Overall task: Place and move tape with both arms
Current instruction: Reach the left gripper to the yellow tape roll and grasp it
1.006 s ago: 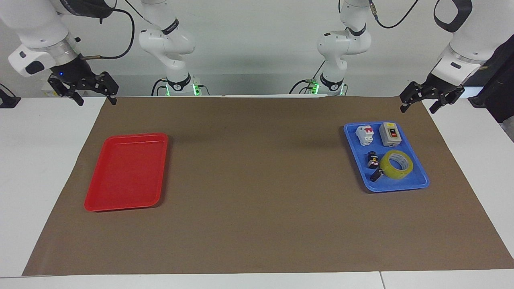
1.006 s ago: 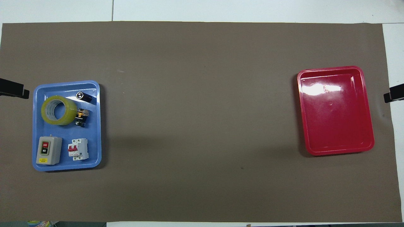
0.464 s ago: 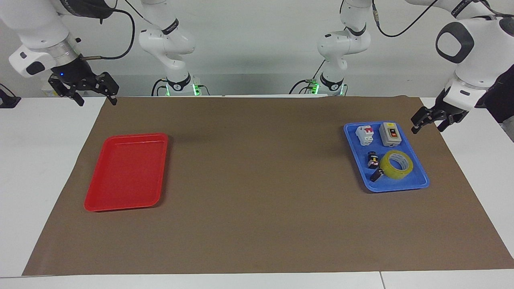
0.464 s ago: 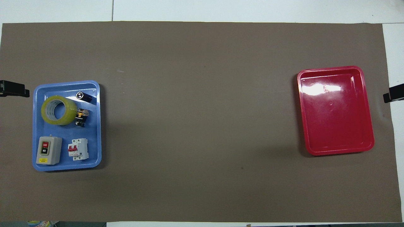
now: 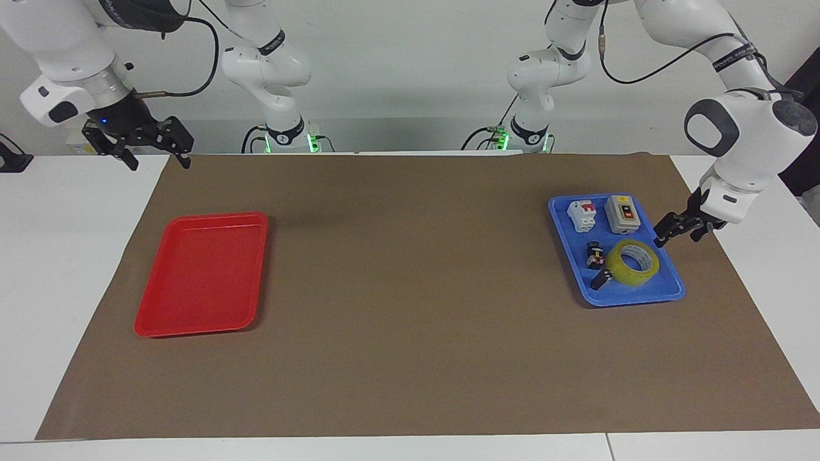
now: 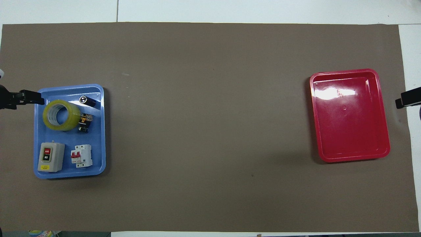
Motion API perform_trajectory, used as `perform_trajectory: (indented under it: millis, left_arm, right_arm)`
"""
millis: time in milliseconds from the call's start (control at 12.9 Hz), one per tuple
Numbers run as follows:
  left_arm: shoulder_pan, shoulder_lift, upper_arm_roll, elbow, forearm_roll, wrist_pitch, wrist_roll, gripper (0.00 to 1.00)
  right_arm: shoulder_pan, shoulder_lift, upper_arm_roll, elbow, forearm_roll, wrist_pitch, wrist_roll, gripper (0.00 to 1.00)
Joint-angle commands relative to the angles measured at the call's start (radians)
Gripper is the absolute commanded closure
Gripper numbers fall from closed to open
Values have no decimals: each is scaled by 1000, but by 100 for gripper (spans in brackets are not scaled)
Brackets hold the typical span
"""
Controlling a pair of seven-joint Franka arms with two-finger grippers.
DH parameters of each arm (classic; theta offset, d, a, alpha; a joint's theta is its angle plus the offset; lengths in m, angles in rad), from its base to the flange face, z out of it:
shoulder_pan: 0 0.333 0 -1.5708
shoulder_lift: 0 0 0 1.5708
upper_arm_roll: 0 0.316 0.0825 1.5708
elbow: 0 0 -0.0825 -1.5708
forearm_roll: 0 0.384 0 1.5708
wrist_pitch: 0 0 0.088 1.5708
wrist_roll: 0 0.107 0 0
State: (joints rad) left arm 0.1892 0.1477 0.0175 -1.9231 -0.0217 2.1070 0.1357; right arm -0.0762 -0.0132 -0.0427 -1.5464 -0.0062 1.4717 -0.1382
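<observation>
beside the tape [image 5: 633,263], a small black part [image 5: 600,279] touches it.

The tape [image 5: 633,263] is a wide ring of translucent yellow packing tape with a pale inner core. It lies flat, hole facing up, in the blue tray [image 5: 640,295], at the right of the facing view, a little below mid-height. In the overhead view the tape [image 6: 61,115] sits at the left edge of the frame, in the upper half of the blue tray [image 6: 98,138], touching a small black and yellow part [image 6: 85,120]
</observation>
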Motion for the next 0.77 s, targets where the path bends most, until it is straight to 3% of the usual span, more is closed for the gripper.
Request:
perform_trajectory:
  millis: [0, 155, 619, 696]
  left_arm:
    - [19, 15, -4, -68, 19, 91, -21, 0]
    - [29, 21, -4, -146, 19, 207, -24, 0]
    - [24, 53, -5, -249, 19, 327, -67, 6]
    - [24, 58, -5, -249, 19, 327, -64, 17]
  right_arm:
    - [-4, -17, 4, -35, 14, 4, 0, 0]
    - [12, -19, 12, -38, 14, 7, 8, 0]
    - [16, -24, 14, -43, 14, 6, 9, 0]
    - [21, -24, 14, -43, 14, 4, 9, 0]
